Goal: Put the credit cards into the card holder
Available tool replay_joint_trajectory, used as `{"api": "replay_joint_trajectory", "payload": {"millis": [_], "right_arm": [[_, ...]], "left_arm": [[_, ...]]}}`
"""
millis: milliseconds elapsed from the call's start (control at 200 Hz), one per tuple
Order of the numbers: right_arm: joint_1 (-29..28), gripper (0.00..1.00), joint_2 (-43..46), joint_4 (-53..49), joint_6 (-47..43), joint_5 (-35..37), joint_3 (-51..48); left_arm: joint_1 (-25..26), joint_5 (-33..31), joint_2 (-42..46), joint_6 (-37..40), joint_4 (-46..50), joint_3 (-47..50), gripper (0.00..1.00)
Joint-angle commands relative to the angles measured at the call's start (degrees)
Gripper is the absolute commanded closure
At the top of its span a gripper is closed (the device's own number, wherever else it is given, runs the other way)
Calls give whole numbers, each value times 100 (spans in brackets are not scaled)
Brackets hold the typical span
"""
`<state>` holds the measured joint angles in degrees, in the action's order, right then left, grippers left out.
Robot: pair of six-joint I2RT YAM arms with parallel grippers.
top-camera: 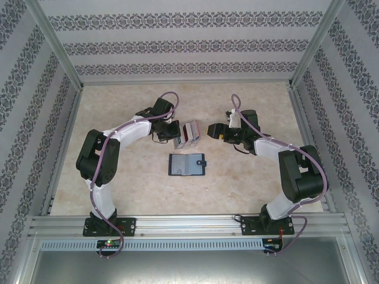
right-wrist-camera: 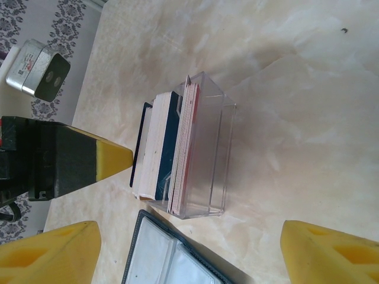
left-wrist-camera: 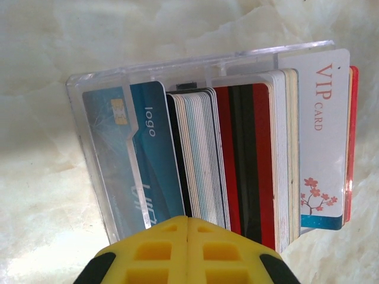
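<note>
Left wrist view puts the credit cards [left-wrist-camera: 237, 165] mid-frame, standing on edge in a clear box [left-wrist-camera: 89, 94], likely so one can be pinched out. At bottom centre the left hand [left-wrist-camera: 188, 251] is closed against their edges; whether it holds a card is unclear. The card holder [top-camera: 186, 165] lies open mid-frame on the tabletop [top-camera: 130, 189], ready for filling. The right hand [top-camera: 214, 129] gapes beside the box.

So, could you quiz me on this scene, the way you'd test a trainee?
1. True or false: the card holder lies open.
2. The left gripper is shut. The right gripper is: A shut, B open, C holding a card.
3. Fill in: the credit cards stand on edge in a clear ___.
Key: 1 true; 2 B; 3 box.
</note>
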<state>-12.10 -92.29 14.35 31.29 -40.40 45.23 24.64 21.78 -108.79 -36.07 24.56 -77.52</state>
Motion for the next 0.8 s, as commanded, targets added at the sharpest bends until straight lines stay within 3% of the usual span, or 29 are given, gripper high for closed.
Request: {"api": "replay_joint_trajectory", "payload": {"millis": [0, 405, 470, 555, 794], "right_arm": [[58, 20, -35, -26, -122, -93, -15], [61, 23, 14, -279, -256, 80, 47], [61, 23, 18, -298, -269, 94, 47], [56, 23, 27, -331, -297, 112, 52], [52, 23, 16, -369, -334, 130, 71]], "left_arm": [[22, -114, 202, 175, 312, -150, 100], [22, -300, 220, 268, 603, -267, 100], [19, -283, 140, 246, 641, -321, 74], [41, -259, 171, 206, 513, -295, 56], [210, -531, 153, 110, 392, -306, 46]]}}
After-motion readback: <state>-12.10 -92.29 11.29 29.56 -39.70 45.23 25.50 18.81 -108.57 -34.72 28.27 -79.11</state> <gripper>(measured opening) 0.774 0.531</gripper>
